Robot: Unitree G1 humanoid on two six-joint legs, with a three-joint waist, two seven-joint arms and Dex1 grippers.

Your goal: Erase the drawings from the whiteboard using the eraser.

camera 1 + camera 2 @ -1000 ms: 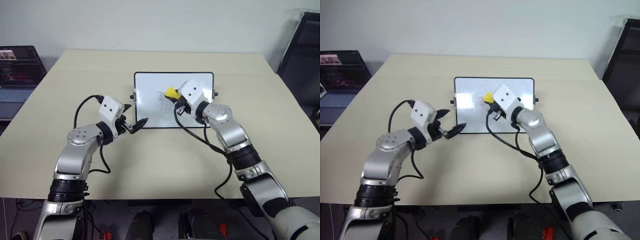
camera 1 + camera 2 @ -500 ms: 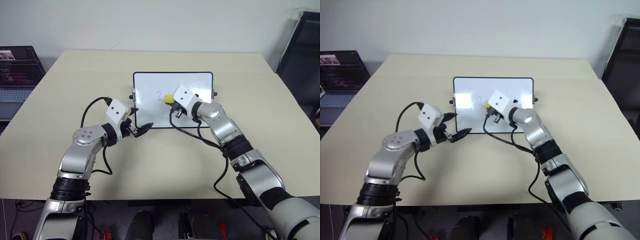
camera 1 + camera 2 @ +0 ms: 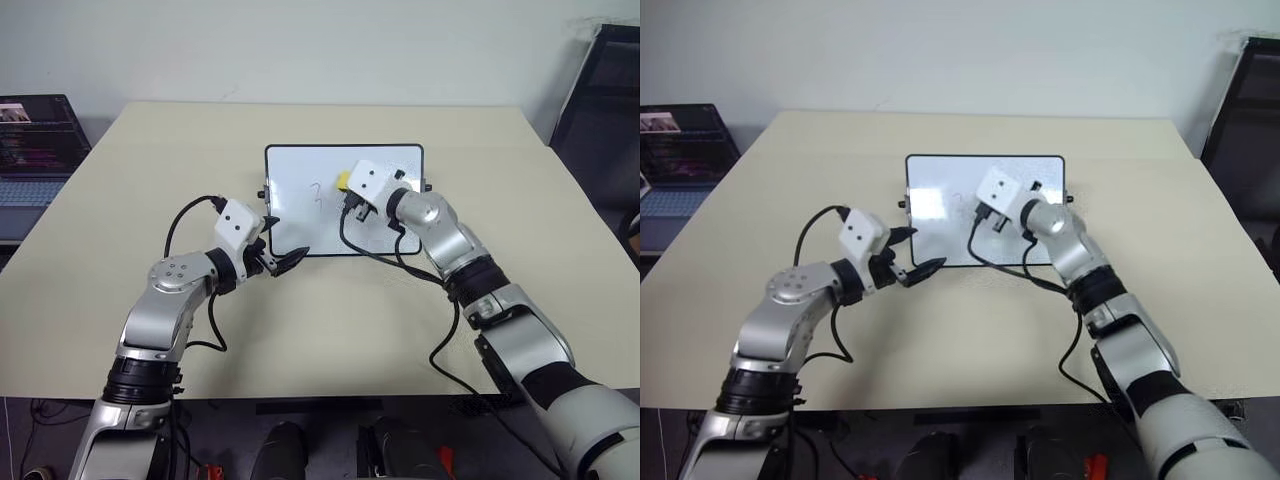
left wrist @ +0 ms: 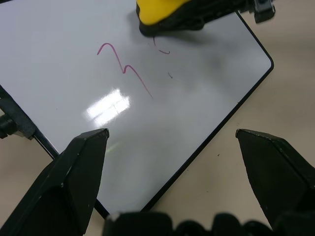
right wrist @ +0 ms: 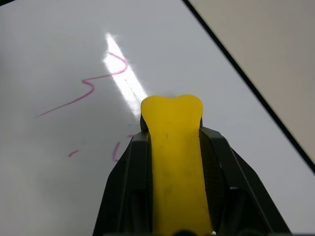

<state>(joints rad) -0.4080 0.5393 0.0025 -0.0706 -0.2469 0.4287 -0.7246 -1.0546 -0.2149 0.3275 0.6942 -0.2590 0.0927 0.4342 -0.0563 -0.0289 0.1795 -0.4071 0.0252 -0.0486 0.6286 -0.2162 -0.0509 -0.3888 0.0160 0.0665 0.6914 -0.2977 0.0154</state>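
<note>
**Two claws at the whiteboard, eraser on the marks**

Two claws work over a small whiteboard (image 3: pixel 300 200) that is propped at a slant on our pale beige, matte surface (image 3: pixel 330 320). The board is a glossy white rectangle with a thin black frame, rounded corners and a small black knob at each short side; its sheen throws back a bright patch of light.

Our right claw (image 5: pixel 172 147) is clamped on the eraser (image 5: pixel 176 157), a smooth yellow oblong block with a rounded, slightly notched tip, gripped between the two black fingers (image 5: pixel 128 182) on its long sides. From the left wrist camera we see the right claw's black finger beside the eraser, close to the board, near the board's middle and toward its far long edge.

The drawings (image 4: pixel 125 69) are thin reddish-purple pen strokes: a clear "3" shape sits just beside the eraser, on the board's left half, and a few short strokes and a dot lie right at the eraser's tip, partly hidden under it.

Our left claw (image 4: pixel 172 162) stands wide open, its two black, wedge-shaped fingers (image 4: pixel 74 182) spread well apart and holding nothing. It hovers at the board's near left corner, and we cannot tell whether a fingertip touches the frame.

Beyond the surface's left edge we see an open laptop (image 3: pixel 35 140) with a lit screen.
</note>
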